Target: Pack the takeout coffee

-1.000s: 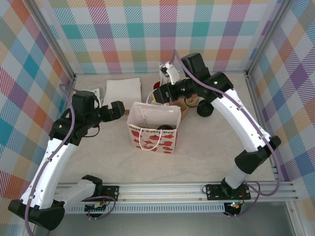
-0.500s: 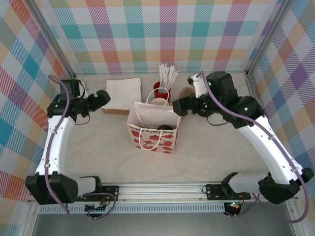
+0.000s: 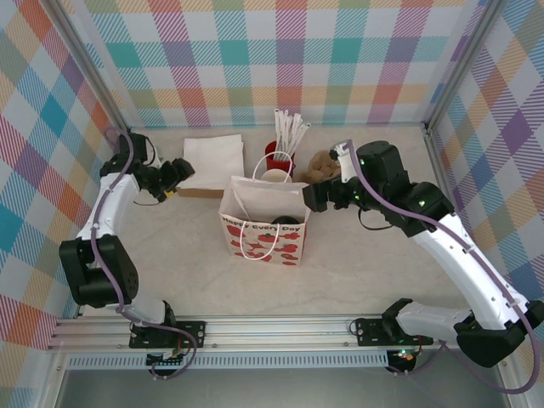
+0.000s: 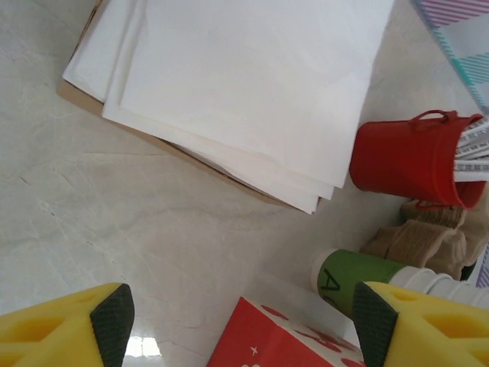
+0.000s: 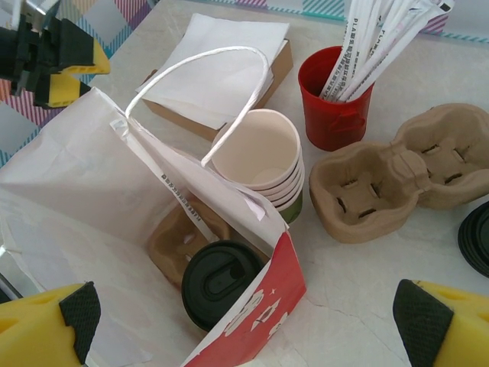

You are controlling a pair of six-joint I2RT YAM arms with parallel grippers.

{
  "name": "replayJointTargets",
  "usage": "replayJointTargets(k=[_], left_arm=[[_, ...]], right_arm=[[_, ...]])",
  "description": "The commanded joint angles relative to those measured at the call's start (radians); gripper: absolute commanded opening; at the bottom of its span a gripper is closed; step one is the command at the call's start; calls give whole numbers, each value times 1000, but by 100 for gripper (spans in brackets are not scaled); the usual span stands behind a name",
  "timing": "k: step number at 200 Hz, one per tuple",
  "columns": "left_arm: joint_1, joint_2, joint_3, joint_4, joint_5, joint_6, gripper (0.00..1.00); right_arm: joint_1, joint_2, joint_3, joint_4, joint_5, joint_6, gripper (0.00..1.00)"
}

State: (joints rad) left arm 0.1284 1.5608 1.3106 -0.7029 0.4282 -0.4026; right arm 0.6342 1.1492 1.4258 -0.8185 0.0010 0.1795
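Observation:
A stack of green, cream-lined takeout coffee cups point(image 5: 260, 157) stands just behind the white paper bag point(image 3: 262, 229) with red hearts. Inside the bag, a cup with a black lid point(image 5: 221, 283) sits in a brown cardboard carrier. My right gripper point(image 5: 248, 321) is open above the bag's right rim point(image 3: 310, 197), with nothing between its fingers. My left gripper point(image 3: 178, 174) is open over bare table left of the bag, near the napkins. In the left wrist view the green cup stack point(image 4: 359, 275) and the bag's red corner point(image 4: 283, 336) lie between its spread fingers point(image 4: 241, 325), untouched.
A red cup of paper-wrapped sticks point(image 5: 336, 99) stands behind the cup stack. A pile of white napkins point(image 3: 211, 155) lies on a brown box at the back left. An empty cardboard carrier point(image 5: 397, 176) and black lids point(image 5: 477, 237) lie right of the bag. Frame posts edge the table.
My right gripper has drawn back to the right from behind the bag. My left arm has moved lower near the napkins.

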Motion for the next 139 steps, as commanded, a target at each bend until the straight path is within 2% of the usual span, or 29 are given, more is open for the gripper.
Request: replayJointTargets(k=[1, 81, 139], left_arm=[[-4, 56, 46, 22, -38, -51, 75], [-38, 287, 184, 20, -104, -95, 65], [-38, 349, 236, 4, -145, -97, 62]], right_arm=[[-5, 6, -8, 44, 8, 25, 100], [-5, 21, -38, 66, 13, 34, 100], [-5, 32, -47, 68, 20, 38, 100]])
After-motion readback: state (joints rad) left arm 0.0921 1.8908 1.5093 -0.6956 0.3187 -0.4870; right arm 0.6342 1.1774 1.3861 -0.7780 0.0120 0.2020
